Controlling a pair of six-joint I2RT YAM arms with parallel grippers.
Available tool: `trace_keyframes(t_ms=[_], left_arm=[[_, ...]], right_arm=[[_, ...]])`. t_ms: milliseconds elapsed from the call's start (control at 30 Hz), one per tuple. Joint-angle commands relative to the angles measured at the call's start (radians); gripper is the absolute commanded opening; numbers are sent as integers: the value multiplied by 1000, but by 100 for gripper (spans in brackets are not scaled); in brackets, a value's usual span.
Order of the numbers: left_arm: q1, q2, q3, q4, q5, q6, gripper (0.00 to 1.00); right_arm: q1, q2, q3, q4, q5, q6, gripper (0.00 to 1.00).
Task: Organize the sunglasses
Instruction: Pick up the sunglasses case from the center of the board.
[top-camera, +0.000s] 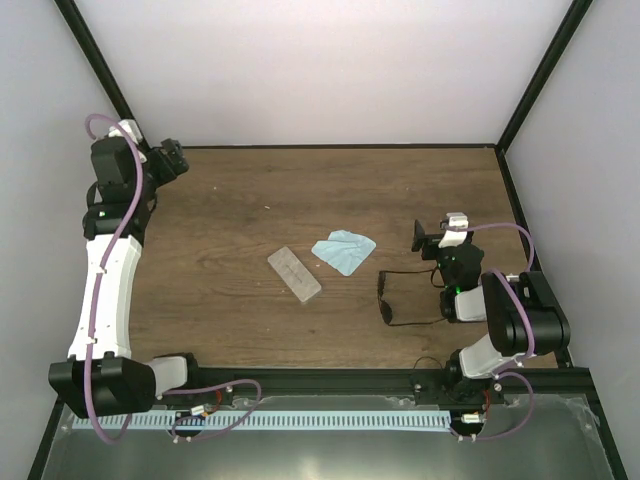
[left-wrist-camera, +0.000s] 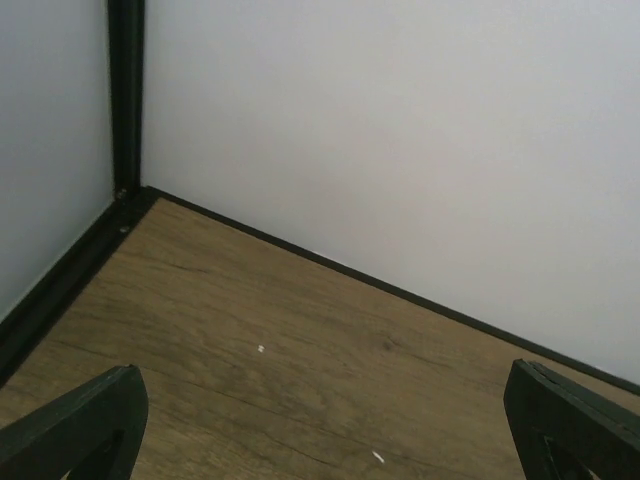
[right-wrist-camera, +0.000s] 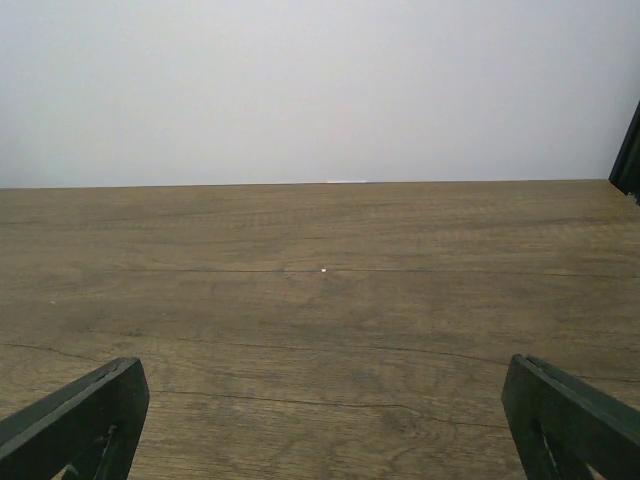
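Both claws wide open, nothing gripped. Left claw sits out at the far-left corner of the counter; its camera sees wood grain and the wall corner. Right claw is on the right side facing the back wall, fingers spread above wood. Sunglasses lie flat on the counter front-right, temples unfolded and pointing toward the right arm, lenses toward the middle. They're just on the near side of the right claw, apparently not touching it. Grey case lies mid-counter at an angle. Blue cloth is just beside it, between case and sunglasses.
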Motion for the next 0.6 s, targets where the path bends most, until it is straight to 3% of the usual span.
trace_keyframes(t_ms=[0, 133, 467, 500, 567], left_arm=[[-1, -33, 11, -7, -139, -43, 100], [-4, -16, 27, -14, -221, -52, 100], [-90, -1, 26, -2, -80, 22, 100], [-95, -6, 15, -1, -78, 24, 97], [-103, -20, -18, 4, -82, 26, 83]], right_arm=[[-13, 3, 20, 14, -3, -12, 100], [-12, 4, 19, 17, -4, -12, 100], [-4, -15, 21, 2, 16, -14, 100], [4, -52, 37, -59, 31, -20, 100], [17, -125, 176, -399, 91, 20, 100]])
